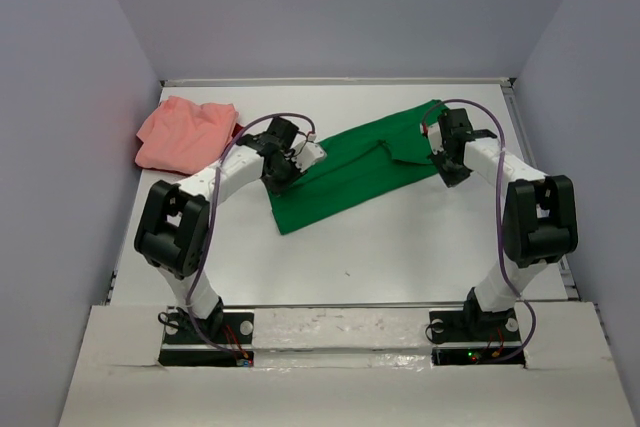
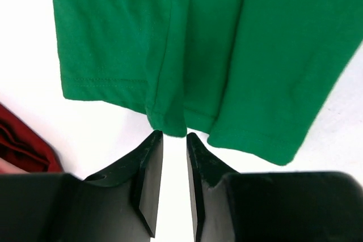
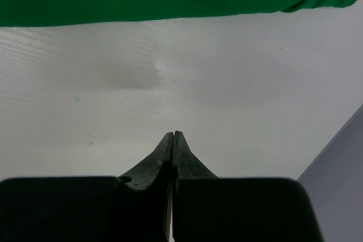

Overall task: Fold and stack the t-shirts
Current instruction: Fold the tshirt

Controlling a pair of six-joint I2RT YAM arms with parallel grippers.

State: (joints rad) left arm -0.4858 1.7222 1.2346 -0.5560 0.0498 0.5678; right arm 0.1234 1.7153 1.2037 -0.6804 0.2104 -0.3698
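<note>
Green t-shirt [image 1: 345, 172] lies as long slanted strip on table [image 1: 400, 247]. I see left gripper [image 2: 174, 135] at its left hem, narrow gap, nothing between. Right gripper [image 3: 173, 134] off its right end, pinched together, empty. Salmon-pink t-shirt [image 1: 185, 134] folded left of green one, dark red cloth [image 2: 22, 140] under it.

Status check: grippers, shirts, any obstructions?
Left gripper open, empty, at green t-shirt hem. Right gripper shut, empty, clear of it. Salmon-pink t-shirt folded far left. Nothing in the way.

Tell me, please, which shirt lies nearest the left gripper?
The green shirt, its hem just ahead of the left gripper; the pink shirt sits folded farther left.
</note>
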